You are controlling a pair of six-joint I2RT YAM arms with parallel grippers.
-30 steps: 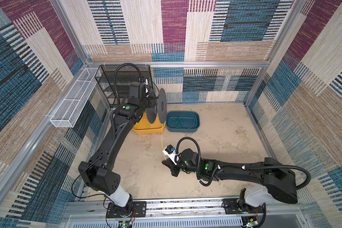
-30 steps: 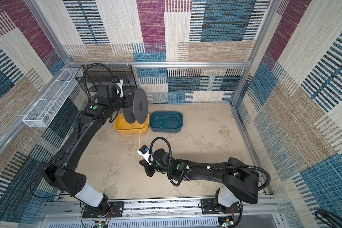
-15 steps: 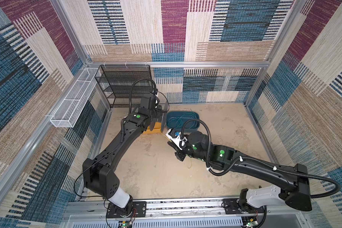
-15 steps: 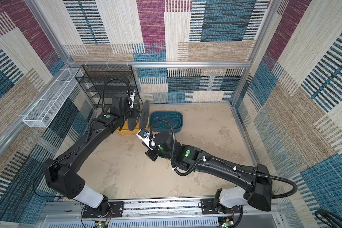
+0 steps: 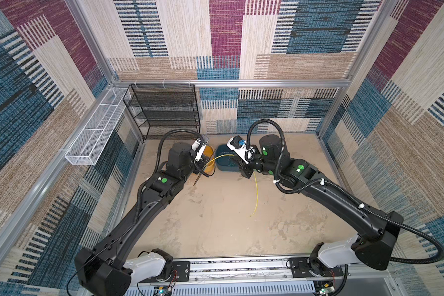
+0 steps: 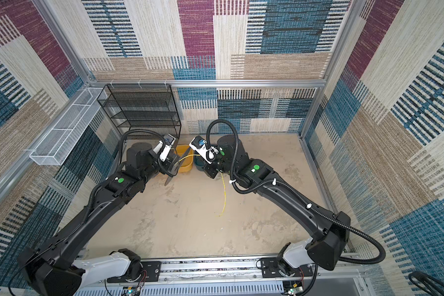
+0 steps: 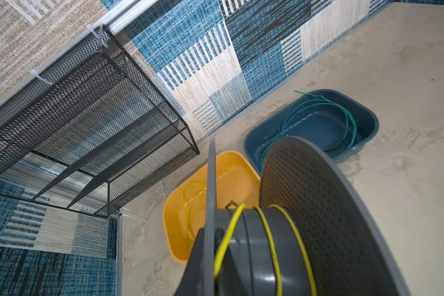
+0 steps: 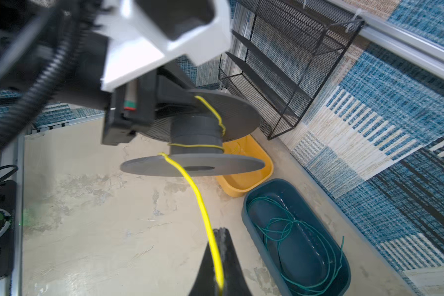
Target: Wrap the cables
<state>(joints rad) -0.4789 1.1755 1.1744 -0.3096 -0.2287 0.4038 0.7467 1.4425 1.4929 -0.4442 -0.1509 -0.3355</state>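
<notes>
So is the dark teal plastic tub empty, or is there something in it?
Not empty. The dark teal plastic tub holds a loose coil of thin green cable lying on its bottom; both wrist views show it.

Your top views look steeply down on the whole counter [image 5: 215,217] from the front. L wrist cam hugs the spool [image 7: 262,243]; R wrist faces it; both share blue bin [image 8: 280,188].

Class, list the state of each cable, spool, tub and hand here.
Yellow cable, partly wound on spool
Spool, held, hub mostly bare
Left hand, shut on spool
Right hand, shut on yellow cable
Teal cable, loose in blue tub
Yellow tub, holding loose yellow loops
</notes>
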